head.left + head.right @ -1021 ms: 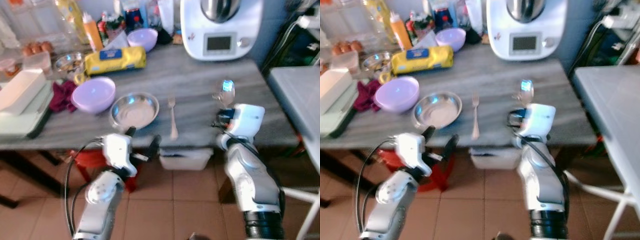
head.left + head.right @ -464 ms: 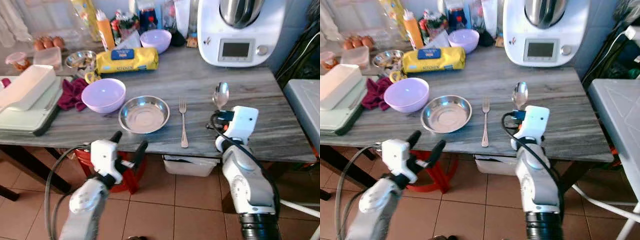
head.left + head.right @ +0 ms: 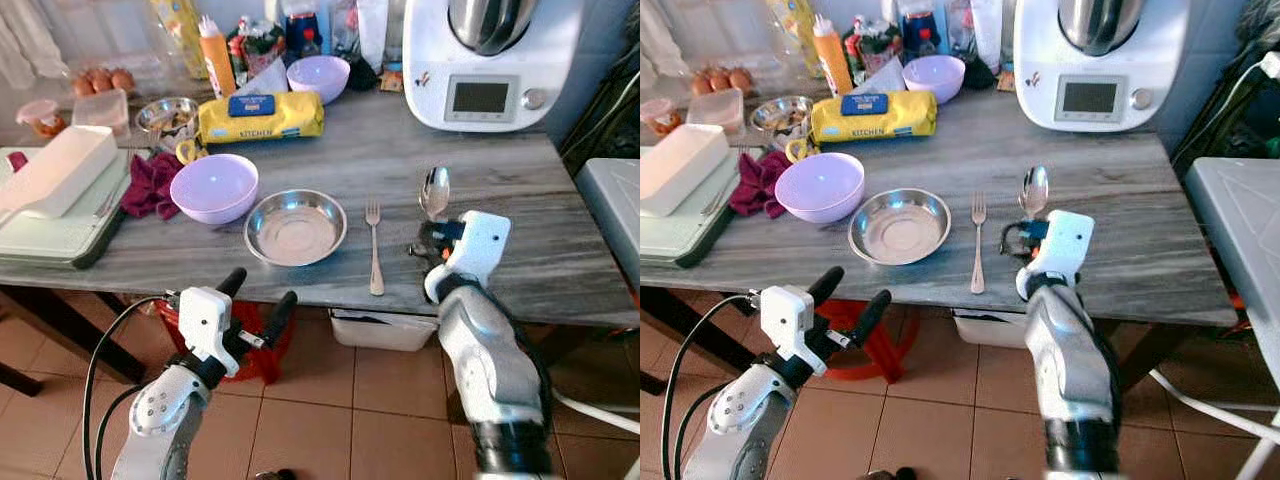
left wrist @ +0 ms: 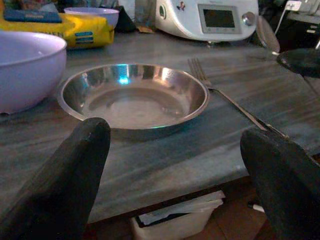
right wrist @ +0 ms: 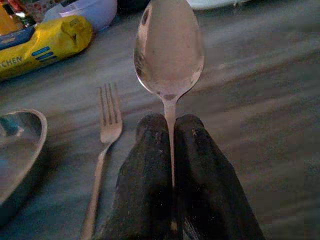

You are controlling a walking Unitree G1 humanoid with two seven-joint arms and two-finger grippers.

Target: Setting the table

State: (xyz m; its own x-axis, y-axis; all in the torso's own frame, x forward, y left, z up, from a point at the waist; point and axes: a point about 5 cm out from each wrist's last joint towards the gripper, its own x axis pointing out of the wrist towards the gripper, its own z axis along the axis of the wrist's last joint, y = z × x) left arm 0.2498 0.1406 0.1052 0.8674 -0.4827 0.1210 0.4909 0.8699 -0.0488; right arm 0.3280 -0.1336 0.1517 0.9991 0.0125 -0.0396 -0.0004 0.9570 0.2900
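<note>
A steel plate (image 3: 295, 226) lies on the grey table (image 3: 560, 255) near its front edge, with a fork (image 3: 374, 250) just to its right. My right gripper (image 5: 170, 150) is shut on the handle of a spoon (image 5: 169, 55), whose bowl (image 3: 435, 191) points away from me above the table to the right of the fork. My left gripper (image 3: 258, 300) is open below the table's front edge, in front of the plate (image 4: 134, 96), with nothing between its fingers (image 4: 75, 175).
A lilac bowl (image 3: 213, 187) sits left of the plate beside a maroon cloth (image 3: 150, 184). Behind are a yellow pack (image 3: 260, 115), a second lilac bowl (image 3: 318, 77), bottles and a white kitchen machine (image 3: 490, 60). White trays (image 3: 50, 190) lie at the left.
The camera has shifted and the picture has sharpened. My left gripper has stayed open below the table edge; the right still holds the spoon over the table.
</note>
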